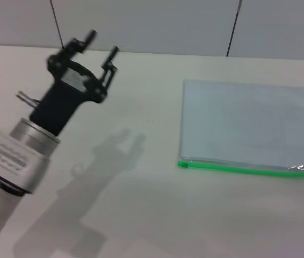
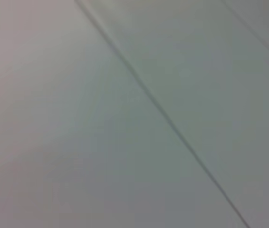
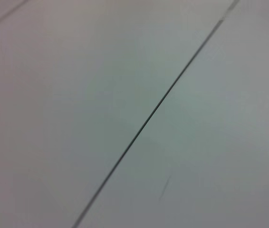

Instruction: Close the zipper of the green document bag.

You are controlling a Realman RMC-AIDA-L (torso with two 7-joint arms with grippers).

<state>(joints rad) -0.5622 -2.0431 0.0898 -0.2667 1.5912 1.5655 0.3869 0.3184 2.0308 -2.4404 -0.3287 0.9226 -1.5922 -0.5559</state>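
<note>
The green document bag (image 1: 248, 123), a flat translucent pale blue-grey pouch, lies on the white table at the right of the head view. Its zipper (image 1: 238, 169) is a thin bright green strip along the near long edge; I cannot make out the slider tab. My left gripper (image 1: 100, 49) hangs raised over the far left of the table, well left of the bag, open, nothing between its black fingers. The right gripper is out of view. Both wrist views show only pale panels with a thin dark seam.
The white table (image 1: 141, 204) stretches between the left arm and the bag, with the arm's shadow (image 1: 103, 161) on it. A grey panelled wall (image 1: 152, 21) with dark seams rises behind the table's far edge.
</note>
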